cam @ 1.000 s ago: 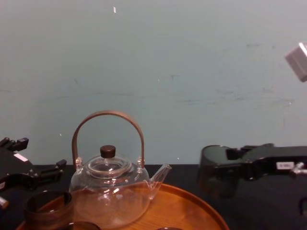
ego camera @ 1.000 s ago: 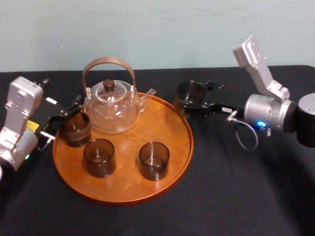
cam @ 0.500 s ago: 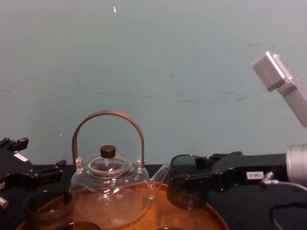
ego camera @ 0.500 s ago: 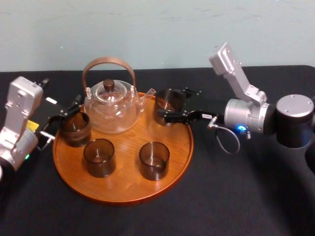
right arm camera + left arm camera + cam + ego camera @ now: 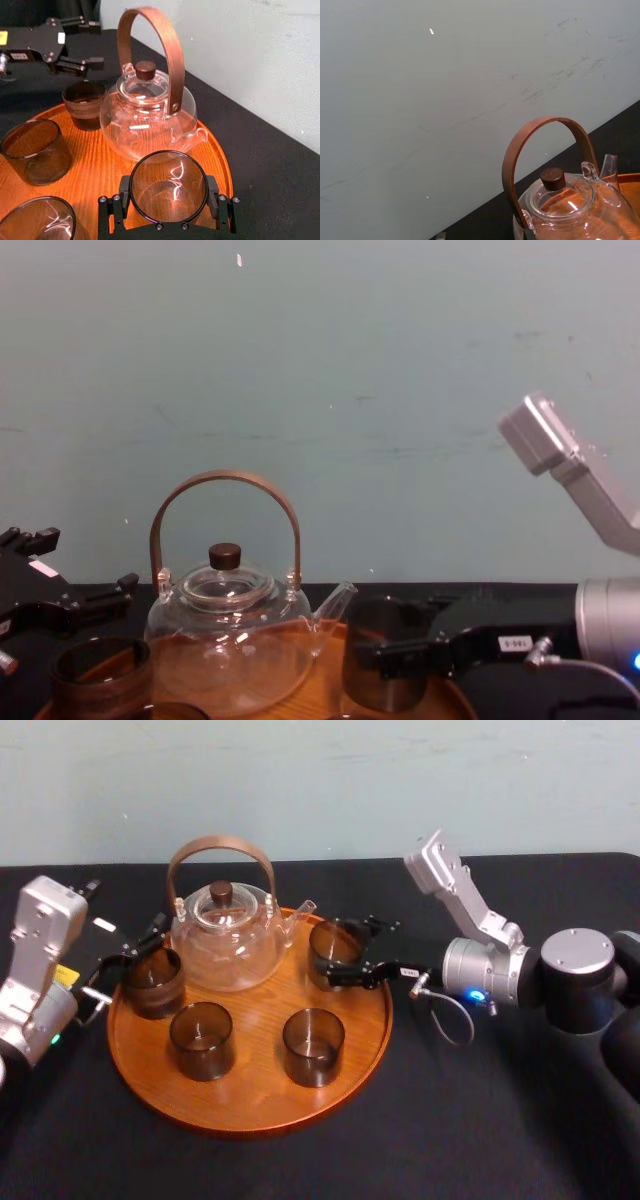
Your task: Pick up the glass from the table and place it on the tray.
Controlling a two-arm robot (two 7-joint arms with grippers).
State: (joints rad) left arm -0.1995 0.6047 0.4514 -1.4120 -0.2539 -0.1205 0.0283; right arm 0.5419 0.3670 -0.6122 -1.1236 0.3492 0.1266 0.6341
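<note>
At the right of the tray [image 5: 250, 1110], right gripper [image 5: 338, 952] clamped on the glass [image 5: 330, 938] beside the teapot [image 5: 225, 945] spout; left gripper [image 5: 135, 952] parked by its left rim

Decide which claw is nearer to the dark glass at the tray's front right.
Right. The right claw, gripping another glass by the teapot, is just behind the front-right glass. The left claw sits beyond the tray's left rim, much farther off.
</note>
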